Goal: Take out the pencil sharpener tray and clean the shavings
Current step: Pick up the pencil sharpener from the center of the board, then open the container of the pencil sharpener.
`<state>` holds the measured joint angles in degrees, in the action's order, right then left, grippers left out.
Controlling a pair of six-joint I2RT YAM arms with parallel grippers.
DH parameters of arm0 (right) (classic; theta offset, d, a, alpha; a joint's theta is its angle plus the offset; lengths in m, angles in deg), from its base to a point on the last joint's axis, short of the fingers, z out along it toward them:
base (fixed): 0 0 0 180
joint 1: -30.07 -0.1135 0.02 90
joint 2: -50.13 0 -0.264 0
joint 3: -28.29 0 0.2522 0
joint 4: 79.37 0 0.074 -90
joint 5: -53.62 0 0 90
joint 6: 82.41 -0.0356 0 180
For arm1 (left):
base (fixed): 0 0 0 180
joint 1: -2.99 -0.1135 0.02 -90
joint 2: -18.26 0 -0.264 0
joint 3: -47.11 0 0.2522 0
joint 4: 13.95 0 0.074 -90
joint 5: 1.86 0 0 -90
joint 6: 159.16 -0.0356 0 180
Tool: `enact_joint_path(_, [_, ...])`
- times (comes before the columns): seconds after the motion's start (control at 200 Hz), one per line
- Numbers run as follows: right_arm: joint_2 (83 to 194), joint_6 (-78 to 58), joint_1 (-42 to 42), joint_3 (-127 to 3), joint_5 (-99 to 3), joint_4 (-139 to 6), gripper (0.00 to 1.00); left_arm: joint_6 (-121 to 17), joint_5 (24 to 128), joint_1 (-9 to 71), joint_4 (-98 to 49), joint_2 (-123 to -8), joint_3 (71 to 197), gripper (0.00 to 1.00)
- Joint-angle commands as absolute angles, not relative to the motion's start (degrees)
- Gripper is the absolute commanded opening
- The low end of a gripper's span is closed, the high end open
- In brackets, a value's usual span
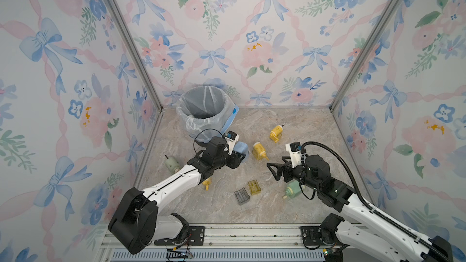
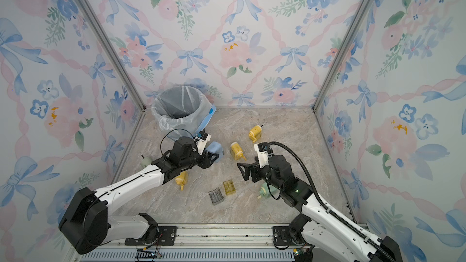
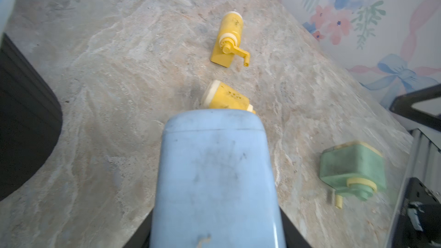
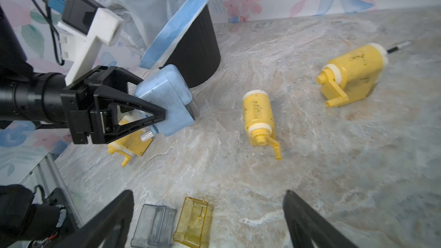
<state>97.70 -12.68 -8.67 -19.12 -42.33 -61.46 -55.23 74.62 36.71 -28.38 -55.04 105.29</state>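
Two loose trays, a grey tray (image 1: 242, 196) and a yellow tray (image 1: 254, 187), lay side by side on the table (image 1: 277, 212).

One blue pencil sharpener (image 4: 167, 96) was clamped in the narrowed fingers of the left gripper (image 4: 154, 101). It was raised off the table, just beside the lined bin (image 1: 182, 108).

Right gripper (image 1: 271, 171): jaws spread wide and empty, near the right green sharpener (image 1: 293, 189).

Other sharpeners lying on the table:
- far yellow sharpener (image 1: 276, 133)
- middle yellow sharpener (image 1: 259, 150)
- near yellow sharpener (image 2: 182, 178), partly under the left arm
- left green sharpener (image 1: 172, 163)

Bare tabletop (image 1: 310, 124) at far right; sharpeners (image 1: 259, 150) and loose trays (image 1: 254, 187) mid-table.
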Motion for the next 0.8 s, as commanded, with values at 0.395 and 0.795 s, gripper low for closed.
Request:
enact_joint_path(0.395, [101.46, -10.67, -5.42, -27.74, -71.36, -56.39, 0.82, -65.31, 41.84, 36.09, -34.71, -47.96, 104.3, 0.0])
enact_joint_path(0.795, [99.33, -14.13, -5.59, -28.59, -80.57, -53.56, 0.61, -65.56, 29.36, 35.26, -34.66, -45.93, 104.07, 0.0])
